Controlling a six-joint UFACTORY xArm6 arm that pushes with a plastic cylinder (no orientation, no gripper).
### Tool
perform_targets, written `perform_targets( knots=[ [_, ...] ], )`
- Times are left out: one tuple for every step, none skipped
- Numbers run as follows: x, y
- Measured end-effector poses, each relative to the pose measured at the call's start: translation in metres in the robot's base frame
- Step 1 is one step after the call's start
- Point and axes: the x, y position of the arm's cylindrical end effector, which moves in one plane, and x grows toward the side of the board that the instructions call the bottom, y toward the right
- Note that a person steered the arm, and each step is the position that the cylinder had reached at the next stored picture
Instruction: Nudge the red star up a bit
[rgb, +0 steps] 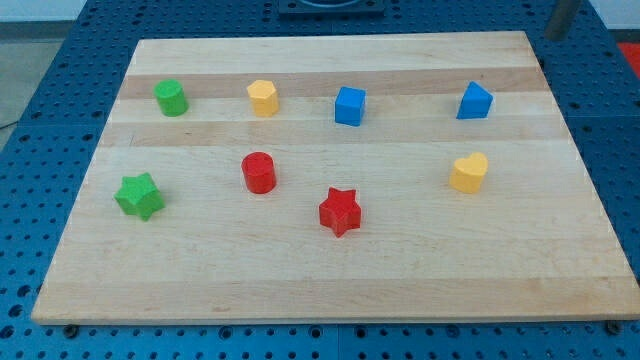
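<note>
The red star (340, 211) lies on the wooden board (330, 280), a little below its middle. A red cylinder (258, 172) stands to its upper left. My tip (555, 37) is at the view's top right, just past the board's top right corner, far from the red star and touching no block. The nearest block to my tip is a blue wedge-shaped block (475, 101).
A green star (139, 195) lies at the left. Along the top row stand a green block (171, 97), a yellow block (262, 97) and a blue cube (349, 105). A yellow heart (469, 172) lies at the right. A blue pegboard (40, 120) surrounds the board.
</note>
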Motion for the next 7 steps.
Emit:
perform_targets(
  knots=[
    [0.0, 0.0],
    [0.0, -0.002],
    [0.0, 0.01],
    [0.008, 0.009],
    [0.057, -0.005],
    [0.1, -0.011],
    [0.122, 0.01]
  ],
)
